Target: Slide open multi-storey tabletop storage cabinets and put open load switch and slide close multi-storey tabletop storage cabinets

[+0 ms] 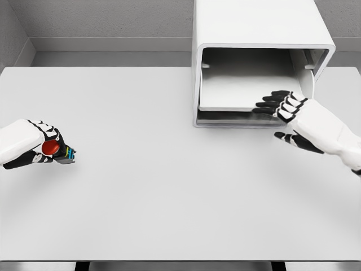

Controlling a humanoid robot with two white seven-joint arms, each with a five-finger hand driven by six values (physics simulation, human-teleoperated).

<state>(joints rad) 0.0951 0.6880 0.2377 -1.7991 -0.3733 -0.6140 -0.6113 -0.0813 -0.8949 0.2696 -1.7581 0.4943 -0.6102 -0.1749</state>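
Observation:
The white storage cabinet (256,34) stands at the back right of the table, its front open and a flat drawer tray (242,90) showing inside. My right hand (280,110) is at the drawer's front right edge, its fingers (273,100) laid flat along the lip, thumb below. At the far left my left hand (48,148) is closed around the load switch (58,150), a small dark block with a red round knob and coloured terminals, just above the table.
The white table (163,192) stretches between the two hands. Its front edge runs along the bottom of the view. A grey wall stands behind the cabinet.

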